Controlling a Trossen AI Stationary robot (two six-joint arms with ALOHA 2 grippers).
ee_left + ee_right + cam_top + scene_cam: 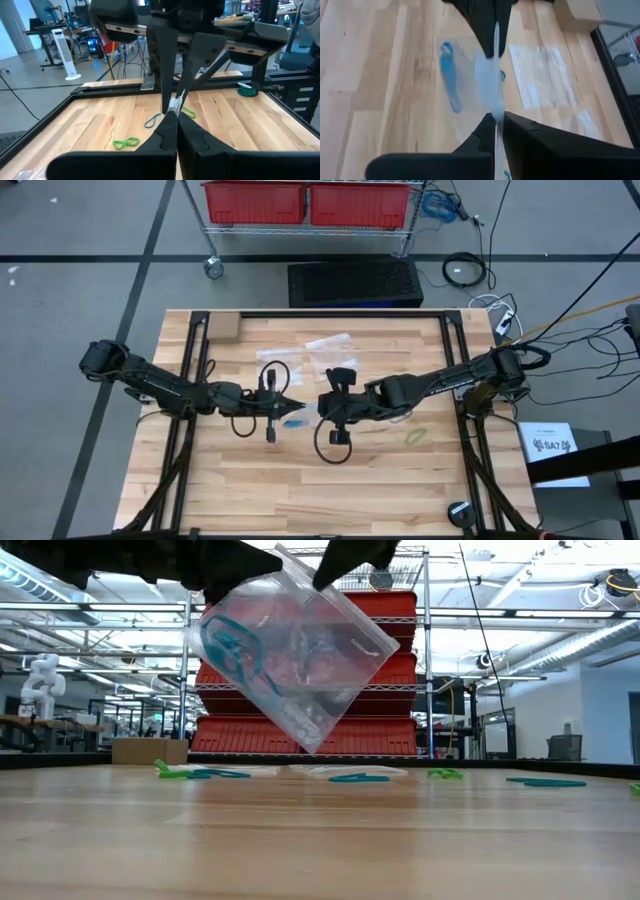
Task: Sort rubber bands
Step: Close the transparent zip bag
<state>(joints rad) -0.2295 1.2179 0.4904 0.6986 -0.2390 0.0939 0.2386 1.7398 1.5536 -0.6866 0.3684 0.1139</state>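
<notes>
A clear plastic bag (pixel 300 660) hangs tilted above the table's middle, with blue rubber bands (pixel 235 650) inside it. My left gripper (pixel 298 406) comes in from the left and is shut on the bag. My right gripper (pixel 322 408) faces it from the right, also shut on the bag. More rubber bands lie loose on the wood: green ones (pixel 125 144) (pixel 415 436) and teal ones (pixel 360 778) (pixel 545 781). My left gripper pinches the bag's upper edge (pixel 173 106) between its two shut fingers, coming in level from the table's left. The bag hangs below, clear of the table, one corner lowest. My right gripper pinches the bag's edge (pixel 495 112) between its two shut fingers, slanting down from the table's right, tip to tip with the left gripper. The bag sits edge-on between them, lifted clear.
Other clear bags (pixel 330 345) (pixel 545 75) lie flat on the far half of the table. A cardboard piece (pixel 222 327) sits at the far left corner. A wire rack with red bins (pixel 300 202) stands beyond the far edge. A black round thing (pixel 458 512) is near the right front.
</notes>
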